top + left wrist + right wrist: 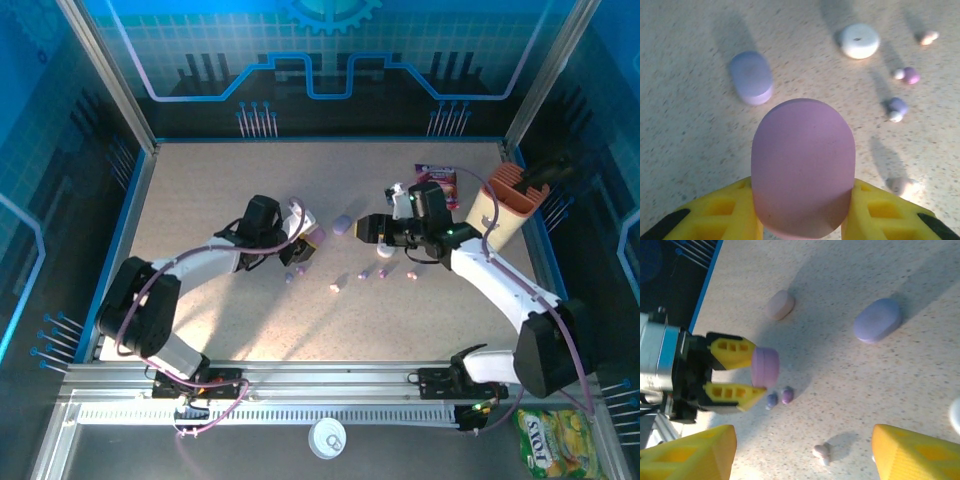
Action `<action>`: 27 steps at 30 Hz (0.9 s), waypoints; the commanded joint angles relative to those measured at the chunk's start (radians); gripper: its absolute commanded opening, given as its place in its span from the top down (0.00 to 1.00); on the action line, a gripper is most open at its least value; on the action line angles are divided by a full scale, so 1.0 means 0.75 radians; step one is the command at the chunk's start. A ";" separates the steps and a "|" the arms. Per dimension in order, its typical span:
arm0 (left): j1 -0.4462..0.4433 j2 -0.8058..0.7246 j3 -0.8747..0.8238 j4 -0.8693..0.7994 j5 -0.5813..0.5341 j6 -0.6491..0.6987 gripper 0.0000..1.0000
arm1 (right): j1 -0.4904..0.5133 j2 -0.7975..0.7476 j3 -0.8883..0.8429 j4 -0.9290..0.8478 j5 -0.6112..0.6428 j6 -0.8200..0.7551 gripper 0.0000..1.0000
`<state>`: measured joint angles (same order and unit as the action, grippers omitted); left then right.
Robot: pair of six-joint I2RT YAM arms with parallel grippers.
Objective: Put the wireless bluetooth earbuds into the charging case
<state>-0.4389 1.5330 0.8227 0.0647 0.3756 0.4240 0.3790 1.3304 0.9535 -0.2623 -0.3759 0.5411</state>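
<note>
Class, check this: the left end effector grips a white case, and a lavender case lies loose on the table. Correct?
Not quite. The left end effector grips a pink case, not a white one; the left wrist view shows it. The lavender case does lie loose on the table.

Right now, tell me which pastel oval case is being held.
The mauve-pink oval plastic case, clamped in the yellow jaws of the left gripper. The lavender oval case and the pale beige-pink case lie loose on the table.
</note>
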 commanded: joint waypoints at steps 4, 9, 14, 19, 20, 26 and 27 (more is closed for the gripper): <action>-0.086 -0.139 -0.134 0.280 0.133 0.041 0.66 | 0.063 0.123 0.123 -0.063 -0.181 0.075 0.30; -0.125 -0.186 -0.142 0.282 0.134 0.049 0.67 | 0.117 0.216 0.186 -0.083 -0.260 0.065 0.33; -0.130 -0.200 -0.133 0.267 0.131 0.061 0.66 | 0.154 0.271 0.222 -0.097 -0.277 0.059 0.40; -0.131 -0.204 -0.130 0.235 0.116 0.100 0.65 | 0.158 0.271 0.214 -0.079 -0.278 0.076 0.62; -0.130 -0.207 -0.129 0.226 0.110 0.106 0.65 | 0.159 0.271 0.215 -0.085 -0.283 0.077 0.66; -0.129 -0.201 -0.119 0.228 0.093 0.081 0.65 | 0.157 0.277 0.220 -0.093 -0.329 0.085 0.83; -0.129 -0.199 -0.119 0.240 0.089 0.071 0.63 | 0.157 0.274 0.218 -0.089 -0.330 0.088 0.83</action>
<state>-0.5285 1.4052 0.7208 0.2283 0.4351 0.4740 0.4915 1.5303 1.0943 -0.3134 -0.5777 0.6033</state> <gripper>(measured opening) 0.368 0.208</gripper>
